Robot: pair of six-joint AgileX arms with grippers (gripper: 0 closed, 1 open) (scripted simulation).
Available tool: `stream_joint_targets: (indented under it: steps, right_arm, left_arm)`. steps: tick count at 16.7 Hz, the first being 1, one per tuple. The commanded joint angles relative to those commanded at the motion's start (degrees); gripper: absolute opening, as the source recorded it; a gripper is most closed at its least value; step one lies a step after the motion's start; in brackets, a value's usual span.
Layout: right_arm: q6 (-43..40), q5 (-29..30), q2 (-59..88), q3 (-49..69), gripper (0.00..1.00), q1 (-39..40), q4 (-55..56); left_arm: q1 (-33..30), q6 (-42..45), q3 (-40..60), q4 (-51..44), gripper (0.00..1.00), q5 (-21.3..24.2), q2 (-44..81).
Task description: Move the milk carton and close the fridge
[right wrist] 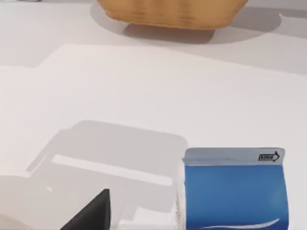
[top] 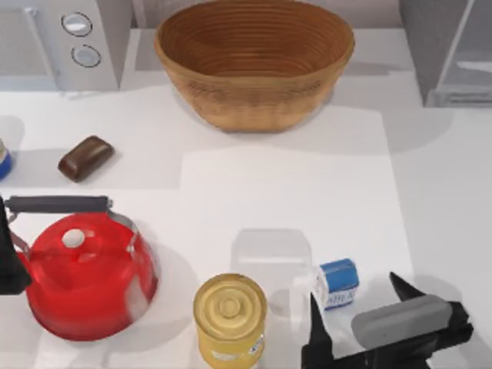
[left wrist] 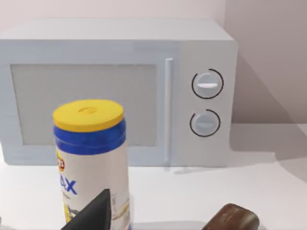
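The milk carton (top: 338, 283), a small white box with a blue top, stands near the table's front, right of the yellow can. My right gripper (top: 358, 304) is open just in front of it, one black finger on either side, and neither touches it. In the right wrist view the carton (right wrist: 235, 191) is close, with one fingertip (right wrist: 93, 213) beside it. The fridge (top: 434, 54) is a grey cabinet at the back right, and pale inner surfaces show on its right side. My left arm (top: 8, 265) sits parked at the left edge.
A yellow tin can (top: 229, 317) stands left of the carton and a red kettle (top: 84, 273) sits front left. A wicker basket (top: 254, 58) is at back centre, a microwave (top: 65, 38) back left. A brown bar (top: 84, 157) and a yellow-lidded canister (left wrist: 91, 158) sit at left.
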Motion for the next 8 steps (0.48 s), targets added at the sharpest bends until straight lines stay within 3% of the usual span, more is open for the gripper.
stream_joint_targets:
  steps: [8]
  right_arm:
    - [-2.9,-5.6,2.6,2.6,1.0,-6.1,2.1]
  left_arm:
    - [0.0,0.0,0.0,0.0,1.0,0.0,0.0]
